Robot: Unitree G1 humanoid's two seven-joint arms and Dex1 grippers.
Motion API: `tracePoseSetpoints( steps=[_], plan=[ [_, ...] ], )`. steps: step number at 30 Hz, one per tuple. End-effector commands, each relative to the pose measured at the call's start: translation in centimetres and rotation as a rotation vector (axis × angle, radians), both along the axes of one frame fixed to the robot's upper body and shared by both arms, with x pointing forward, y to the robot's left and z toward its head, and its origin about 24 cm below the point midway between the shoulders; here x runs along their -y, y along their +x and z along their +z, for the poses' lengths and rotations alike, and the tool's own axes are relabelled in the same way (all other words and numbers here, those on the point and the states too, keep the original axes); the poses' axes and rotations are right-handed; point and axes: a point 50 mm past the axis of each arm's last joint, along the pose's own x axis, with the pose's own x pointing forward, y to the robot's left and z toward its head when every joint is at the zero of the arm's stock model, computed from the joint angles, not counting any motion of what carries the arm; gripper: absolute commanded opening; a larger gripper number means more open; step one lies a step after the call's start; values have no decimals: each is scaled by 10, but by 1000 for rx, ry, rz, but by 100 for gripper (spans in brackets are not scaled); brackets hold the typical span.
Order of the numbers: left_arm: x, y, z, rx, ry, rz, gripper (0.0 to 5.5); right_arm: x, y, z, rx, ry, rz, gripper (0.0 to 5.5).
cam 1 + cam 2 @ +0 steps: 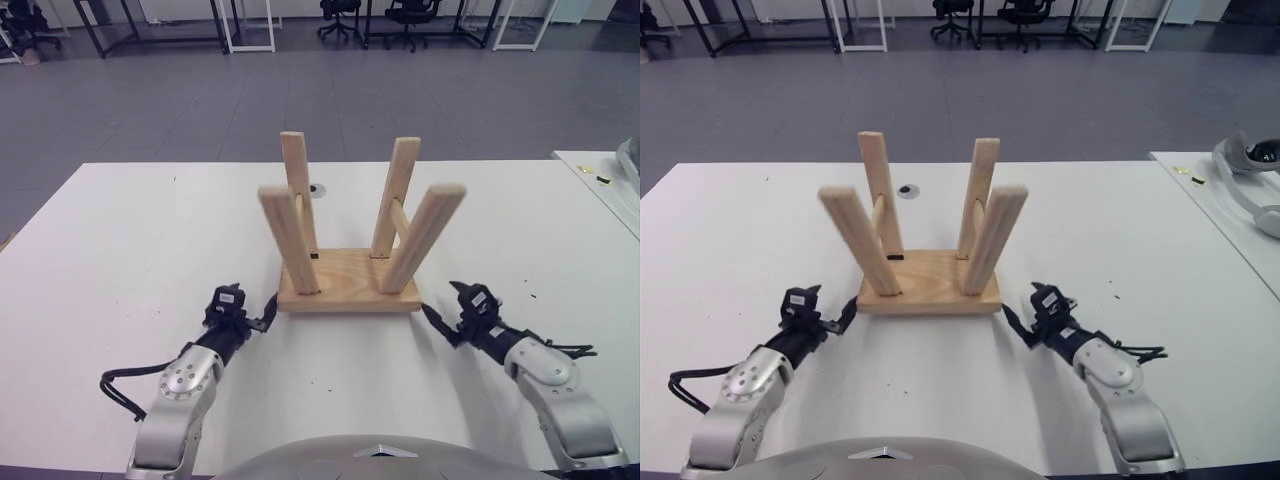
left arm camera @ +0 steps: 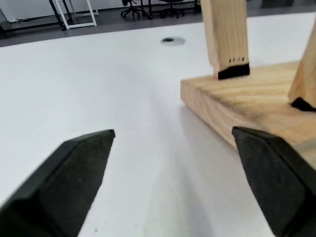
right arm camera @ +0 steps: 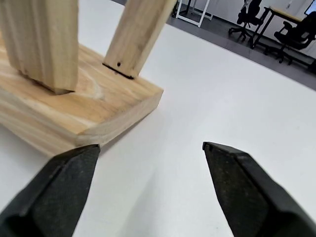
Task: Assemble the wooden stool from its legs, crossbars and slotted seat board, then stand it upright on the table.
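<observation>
Toward the left front of the white table (image 1: 120, 250), the left gripper (image 2: 173, 131) lies low over the tabletop. Its two black fingers (image 2: 74, 168) are spread wide with nothing between them. The tips point at the near left corner of the seat board (image 1: 345, 270), which sits just beyond them. One fingertip comes level with the board's near edge, though I cannot tell whether it touches the wood.

At the middle of the table the stool (image 1: 345, 297) is upside down. The seat board lies flat on the surface and four legs (image 1: 290, 240) rise from it, splaying outward toward their tops. A crossbar (image 1: 400, 218) joins the two legs on the right side. Behind the stool a round grommet (image 1: 318, 189) is set in the tabletop.

To the right, the right gripper (image 3: 150, 145) mirrors the other, low on the table just off the board's near right corner. Its fingers (image 3: 59, 187) are likewise wide apart and hold nothing. One fingertip sits just beside that corner and the other is over bare table.
</observation>
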Motion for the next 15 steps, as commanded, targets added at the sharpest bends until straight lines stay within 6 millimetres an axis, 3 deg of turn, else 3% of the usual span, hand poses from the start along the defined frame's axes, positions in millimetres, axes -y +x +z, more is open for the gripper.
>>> tracePoseSetpoints(
  steps=[1,7,12,15],
  plan=[
    [16,4,40,88,-110,-245,441,-21,-2,44,73,115,236,393],
    [1,3,57,92,-85,-260,441,-11,-2,76,116,162,253,393],
    [-8,3,51,65,-27,-247,441,-7,-3,68,80,132,220,393],
    [-32,6,47,54,60,-197,441,16,1,59,49,38,124,393]
  ],
)
